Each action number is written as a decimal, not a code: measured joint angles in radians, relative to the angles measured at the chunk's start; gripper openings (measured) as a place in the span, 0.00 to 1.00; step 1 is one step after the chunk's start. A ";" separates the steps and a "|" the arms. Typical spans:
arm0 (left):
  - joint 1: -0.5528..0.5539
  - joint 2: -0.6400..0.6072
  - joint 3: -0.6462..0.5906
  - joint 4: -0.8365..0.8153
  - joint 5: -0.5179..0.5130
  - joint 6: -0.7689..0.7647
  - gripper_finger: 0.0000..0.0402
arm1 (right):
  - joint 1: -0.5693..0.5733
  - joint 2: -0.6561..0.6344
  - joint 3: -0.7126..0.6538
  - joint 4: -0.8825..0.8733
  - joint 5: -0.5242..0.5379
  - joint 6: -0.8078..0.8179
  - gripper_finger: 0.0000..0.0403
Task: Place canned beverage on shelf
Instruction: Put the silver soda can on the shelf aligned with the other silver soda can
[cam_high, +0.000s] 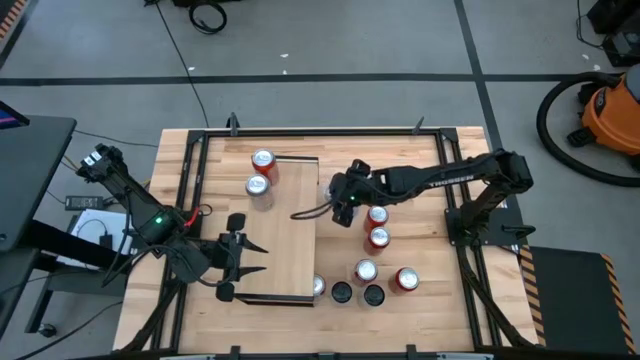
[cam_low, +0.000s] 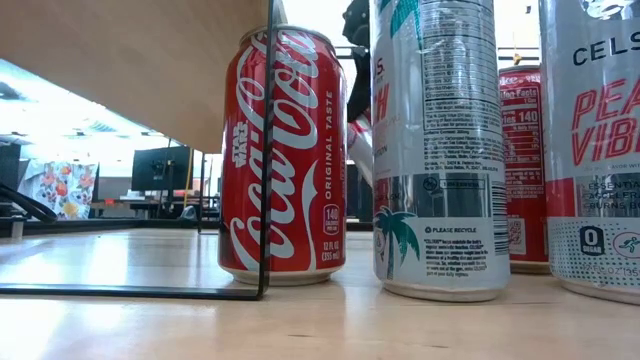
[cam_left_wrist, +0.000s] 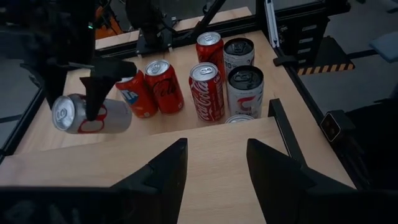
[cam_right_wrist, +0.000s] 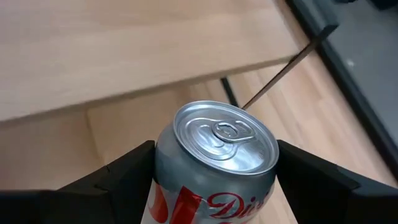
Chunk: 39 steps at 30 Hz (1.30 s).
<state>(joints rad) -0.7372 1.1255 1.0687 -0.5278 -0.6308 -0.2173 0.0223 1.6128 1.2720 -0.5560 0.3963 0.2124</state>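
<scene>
The shelf (cam_high: 285, 235) is a pale plywood board at the table's middle. Two cans (cam_high: 261, 172) stand on its far end. My right gripper (cam_high: 338, 197) hangs by the shelf's right edge, shut on a silver Diet Coke can (cam_left_wrist: 87, 115), which is clear of the table and lies nearly level. The can's top (cam_right_wrist: 225, 135) faces the right wrist camera, with the shelf (cam_right_wrist: 124, 50) beyond it. My left gripper (cam_high: 252, 258) hovers over the shelf's near end, open, with nothing between its fingers (cam_left_wrist: 165, 171). My right gripper pinches the silver can's side wall (cam_right_wrist: 163, 171) between its two fingers, one on each side, a little below the top rim. The fingers (cam_left_wrist: 94, 93) come slanting down from above and lie across the can. The can is lifted clear and tipped almost level.
Several cans stand on the table right of the shelf: red ones (cam_high: 378, 228), (cam_high: 406, 279) and dark-topped ones (cam_high: 357, 294). A red Coca-Cola can (cam_low: 283, 160) stands beside the shelf's black wire leg (cam_low: 266, 150). A black frame (cam_high: 450, 190) borders the table.
</scene>
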 joint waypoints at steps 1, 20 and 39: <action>0.000 0.000 0.000 0.000 0.000 0.000 0.44 | 0.005 -0.007 0.000 0.007 0.010 -0.002 0.78; 0.001 0.000 0.000 0.102 -0.098 0.118 0.44 | 0.117 -0.113 0.002 0.412 0.086 -0.197 0.78; 0.001 0.000 0.001 0.214 -0.240 0.250 0.44 | 0.091 0.052 0.001 0.684 -0.057 -0.318 0.78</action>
<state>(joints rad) -0.7361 1.1252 1.0692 -0.3138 -0.8711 0.0330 0.1132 1.6649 1.2732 0.1278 0.3395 -0.1054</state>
